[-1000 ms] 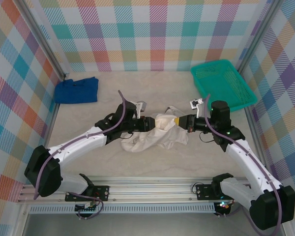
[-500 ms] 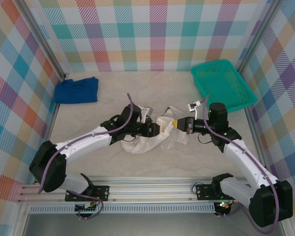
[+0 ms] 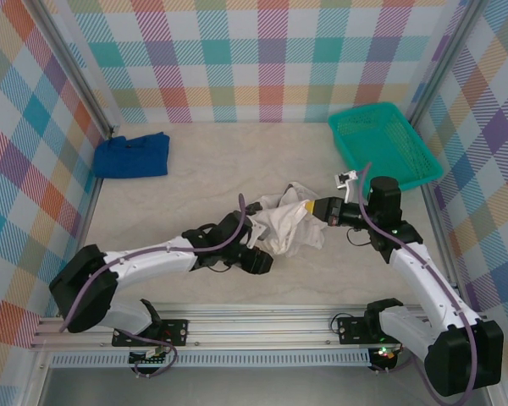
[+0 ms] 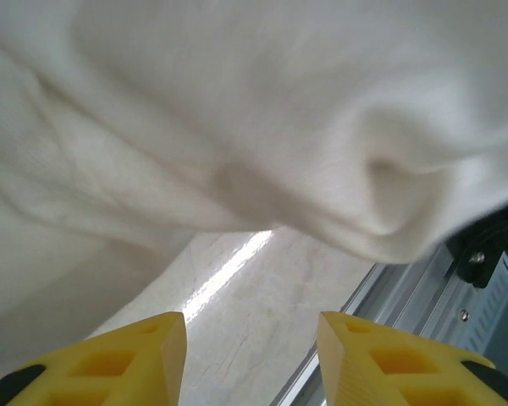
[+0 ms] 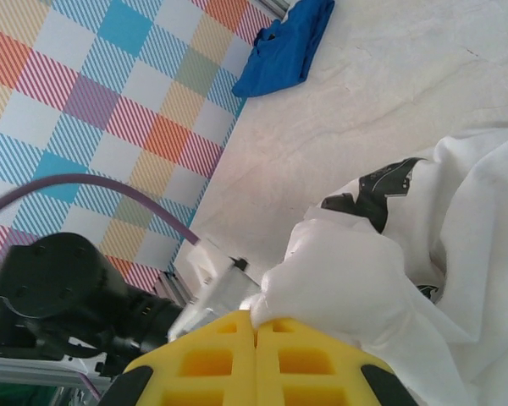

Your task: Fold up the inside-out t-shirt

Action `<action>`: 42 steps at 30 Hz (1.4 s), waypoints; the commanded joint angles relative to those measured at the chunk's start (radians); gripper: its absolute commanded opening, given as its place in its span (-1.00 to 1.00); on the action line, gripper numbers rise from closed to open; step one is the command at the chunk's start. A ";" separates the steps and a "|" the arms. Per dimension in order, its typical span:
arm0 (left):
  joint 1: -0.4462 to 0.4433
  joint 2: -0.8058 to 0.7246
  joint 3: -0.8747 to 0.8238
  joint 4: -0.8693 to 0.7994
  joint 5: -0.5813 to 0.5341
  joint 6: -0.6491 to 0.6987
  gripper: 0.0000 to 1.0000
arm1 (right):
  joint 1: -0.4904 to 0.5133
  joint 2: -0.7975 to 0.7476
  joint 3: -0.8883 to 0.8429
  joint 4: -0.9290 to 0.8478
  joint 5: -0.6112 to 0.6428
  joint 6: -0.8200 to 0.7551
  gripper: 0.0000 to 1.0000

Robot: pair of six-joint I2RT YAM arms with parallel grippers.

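Two grippers work at one crumpled heap, and no fold has been made yet. The t-shirt lies bunched up near the middle of the worktop, a little toward its right edge, with no sleeve, hem or collar laid out flat. The right gripper reaches in from the right, and its wrist view shows the yellow fingers pressed together with a puff of white cloth pinched at their tips; a dark print shows on a fold beyond. The left gripper sits at the near side of the heap, and from its own camera the fingers stand apart with nothing between them, the cloth hanging just ahead and bare worktop beneath. A blue cloth rests in the far left corner and a green basket in the far right corner, both well apart from the heap. Judging from this, the task is at its very start: the shirt has yet to be opened out, spread flat and smoothed, and every fold is left to do.
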State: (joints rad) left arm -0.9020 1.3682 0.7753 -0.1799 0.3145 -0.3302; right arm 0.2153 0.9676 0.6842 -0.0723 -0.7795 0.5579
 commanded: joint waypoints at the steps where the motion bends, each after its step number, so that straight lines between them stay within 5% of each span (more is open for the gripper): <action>1: -0.003 -0.080 0.027 0.038 -0.065 0.022 -0.07 | -0.004 -0.008 -0.010 0.007 -0.025 -0.019 -1.00; 15: -0.009 0.059 0.161 0.126 -0.017 0.031 -0.09 | -0.004 0.008 -0.020 0.032 -0.041 -0.014 -1.00; 17: -0.009 0.088 0.185 0.126 -0.013 0.044 -0.23 | -0.004 0.004 -0.018 0.032 -0.039 -0.012 -1.00; 20: -0.003 0.087 0.206 0.106 -0.023 0.056 -0.80 | -0.003 -0.009 -0.003 -0.028 -0.010 -0.062 -1.00; 23: 0.064 -0.011 0.158 0.130 0.120 0.030 -1.00 | -0.004 -0.030 0.044 -0.202 0.077 -0.201 -1.00; 27: 0.241 -0.155 0.008 0.367 0.414 -0.200 -1.00 | 0.012 -0.033 0.027 -0.205 0.061 -0.236 -1.00; 31: 0.319 -0.201 -0.019 0.300 0.506 -0.207 -1.00 | 0.048 -0.004 0.010 -0.157 0.058 -0.219 -1.00; 34: 0.348 -0.212 -0.008 0.159 0.398 -0.140 -1.00 | 0.052 0.008 0.002 -0.122 0.045 -0.198 -1.00; 37: 0.351 -0.173 0.031 -0.027 0.088 -0.098 -1.00 | 0.073 0.020 -0.009 -0.061 0.011 -0.171 -1.00; 42: 0.255 -0.083 0.095 -0.194 -0.248 -0.030 -0.58 | 0.182 0.063 -0.051 0.165 -0.015 -0.048 -1.00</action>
State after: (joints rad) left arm -0.5991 1.2648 0.8242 -0.2138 0.3260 -0.4255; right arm 0.3527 1.0111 0.6605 -0.0788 -0.7513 0.4332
